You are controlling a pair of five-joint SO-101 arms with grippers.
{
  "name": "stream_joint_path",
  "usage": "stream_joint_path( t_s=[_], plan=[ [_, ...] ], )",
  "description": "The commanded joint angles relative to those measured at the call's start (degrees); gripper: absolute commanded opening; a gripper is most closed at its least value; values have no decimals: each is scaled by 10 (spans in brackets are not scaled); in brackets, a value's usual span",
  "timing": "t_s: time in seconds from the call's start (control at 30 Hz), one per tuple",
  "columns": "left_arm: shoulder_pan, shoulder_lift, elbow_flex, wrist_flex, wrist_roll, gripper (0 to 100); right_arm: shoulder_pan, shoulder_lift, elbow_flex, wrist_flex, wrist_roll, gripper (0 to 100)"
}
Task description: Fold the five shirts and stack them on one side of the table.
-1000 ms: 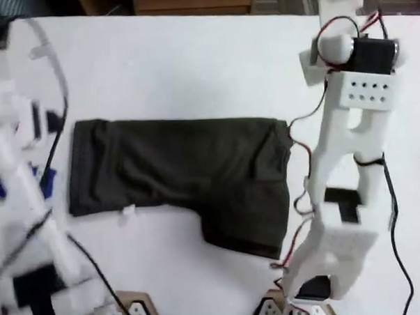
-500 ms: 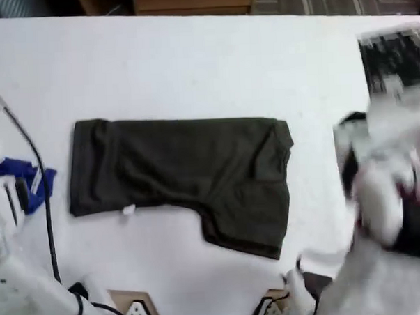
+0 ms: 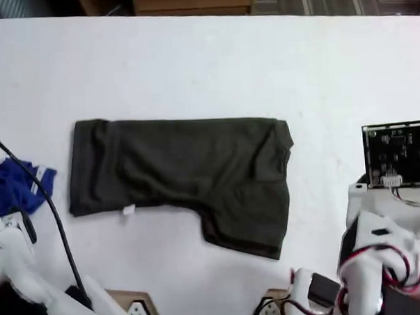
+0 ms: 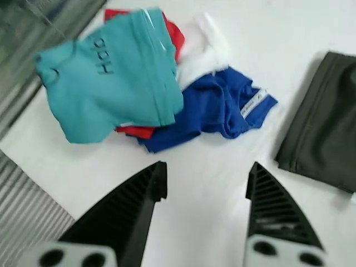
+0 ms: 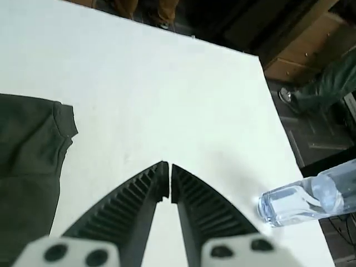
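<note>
- Lying flat near the middle of the white bench (image 3: 191,54) is a dark green shirt (image 3: 176,169). Its long side runs across the bench, and one end drops into a lower flap on the arms' side.
- A small white tag (image 3: 126,211) shows at the green shirt's near edge.
- Four more shirts sit in a loose, unfolded heap off the green shirt's left end, near it but not touching.
- In the heap, a teal shirt (image 4: 111,72) lies crumpled on top. A red shirt (image 4: 173,34) pokes out from under it, and a white shirt (image 4: 204,47) lies beside the red.
- A blue shirt (image 4: 211,111) spreads out at the side of the heap nearest the green one. From the high view it lies at the bench's left edge.
- The left tool (image 4: 208,169) has its jaws spread wide with nothing between them. It hangs over bare bench between the heap and the green shirt's end.
- The right tool (image 5: 168,167) has its jaws pressed together at the tips and grips nothing. It sits over bare bench beyond the green shirt's right end, apart from the cloth.
- The right arm (image 3: 382,261) is at the near right corner in the high view. It is white with red and black wires, and a dark circuit board (image 3: 398,153) faces up.
- A clear bottle (image 5: 300,200) lies at the bench's right edge. Cannot tell whether it rests on the bench.
</note>
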Motion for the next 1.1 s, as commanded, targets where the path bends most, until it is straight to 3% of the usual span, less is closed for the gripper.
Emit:
stream_joint_path(
  t_s=[0.0,0.17,0.43,0.57,0.73,0.93,1.07],
  plan=[
    [-4,-3,30,11,-4,245,11,1,37,-8,24,21],
    [20,-2,76,11,-4,245,12,1,111,0,35,21],
    [227,-2,160,8,-9,245,10,-3,214,7,35,21],
    [335,-2,154,5,-9,245,9,-4,219,-39,30,19],
    [394,16,183,-72,-10,245,8,18,235,-74,34,19],
    [398,211,189,-132,-9,245,-6,182,233,-120,32,19],
    [425,374,122,-92,-9,245,-50,279,212,-68,36,19]
  ],
)
